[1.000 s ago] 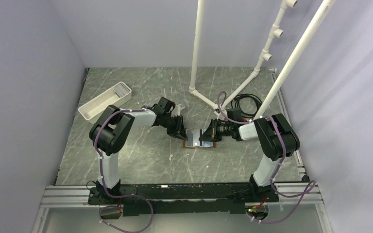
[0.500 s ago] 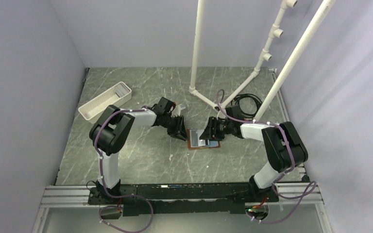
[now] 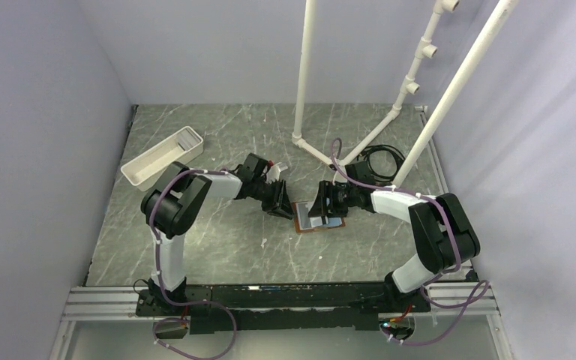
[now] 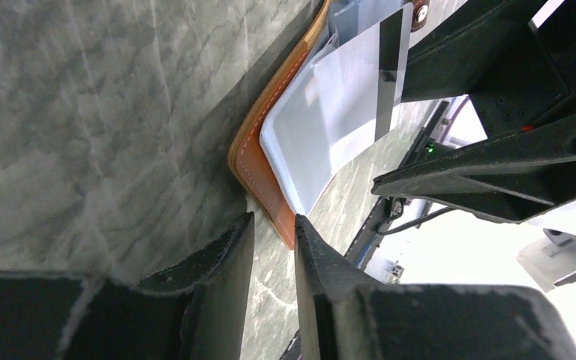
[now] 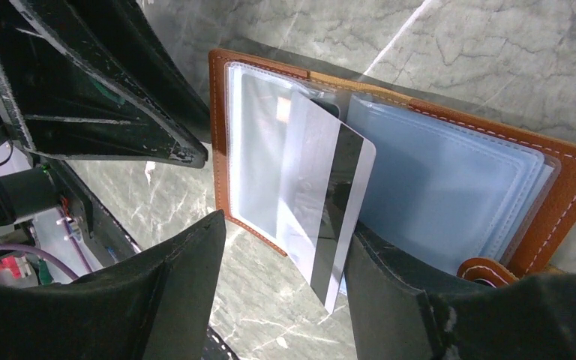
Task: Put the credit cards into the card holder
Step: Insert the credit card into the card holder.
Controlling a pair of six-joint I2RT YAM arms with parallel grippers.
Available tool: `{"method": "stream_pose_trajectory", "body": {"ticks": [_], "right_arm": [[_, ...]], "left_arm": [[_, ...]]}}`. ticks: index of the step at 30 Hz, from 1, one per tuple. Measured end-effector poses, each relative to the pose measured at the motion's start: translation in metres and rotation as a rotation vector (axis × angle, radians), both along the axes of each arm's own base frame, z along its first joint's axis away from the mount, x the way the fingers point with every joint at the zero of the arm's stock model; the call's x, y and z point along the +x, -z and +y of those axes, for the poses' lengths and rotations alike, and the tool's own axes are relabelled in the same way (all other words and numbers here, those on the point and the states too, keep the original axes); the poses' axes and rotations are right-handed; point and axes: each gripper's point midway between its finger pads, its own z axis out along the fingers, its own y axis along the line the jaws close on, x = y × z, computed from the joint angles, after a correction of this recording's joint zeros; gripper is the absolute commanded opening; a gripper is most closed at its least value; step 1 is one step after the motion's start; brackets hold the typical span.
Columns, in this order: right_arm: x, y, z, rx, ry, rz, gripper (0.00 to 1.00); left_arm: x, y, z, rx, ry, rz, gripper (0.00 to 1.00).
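My right claw (image 5: pixel 291 225) has just let go; its jaws now stand apart around the credit card (image 5: pixel 322 187), which lies slanted on the open card holder (image 5: pixel 574 180), seemingly only part-way sleeved. My left claw (image 4: pixel 274 225), barely apart, sits at the holder's edge.

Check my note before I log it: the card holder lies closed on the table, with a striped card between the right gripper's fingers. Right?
No. The card holder lies open, not closed, as the right wrist view shows; the striped card is indeed between the right gripper's fingers.
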Motion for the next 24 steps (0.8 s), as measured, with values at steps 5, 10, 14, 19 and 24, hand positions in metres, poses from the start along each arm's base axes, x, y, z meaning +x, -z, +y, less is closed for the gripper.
{"method": "stream_pose_trajectory", "body": {"ticks": [5, 10, 14, 19, 24], "right_arm": [[0.0, 0.0, 0.0, 0.002, -0.001, 0.0, 0.6], [0.0, 0.0, 0.0, 0.0, 0.001, 0.0, 0.62], [-0.001, -0.001, -0.002, -0.014, 0.005, 0.0, 0.68], [-0.001, -0.004, -0.011, -0.067, 0.02, -0.015, 0.69], [-0.001, -0.003, -0.014, -0.086, 0.021, -0.018, 0.66]], "left_arm": [[-0.002, 0.004, -0.008, -0.067, -0.01, 0.051, 0.23], [-0.002, 0.006, -0.01, -0.09, -0.029, 0.074, 0.0], [0.0, 0.007, -0.008, -0.097, -0.042, 0.071, 0.0], [0.003, 0.008, -0.002, -0.1, -0.053, 0.077, 0.0], [0.005, 0.008, 0.001, -0.103, -0.058, 0.078, 0.0]]}}
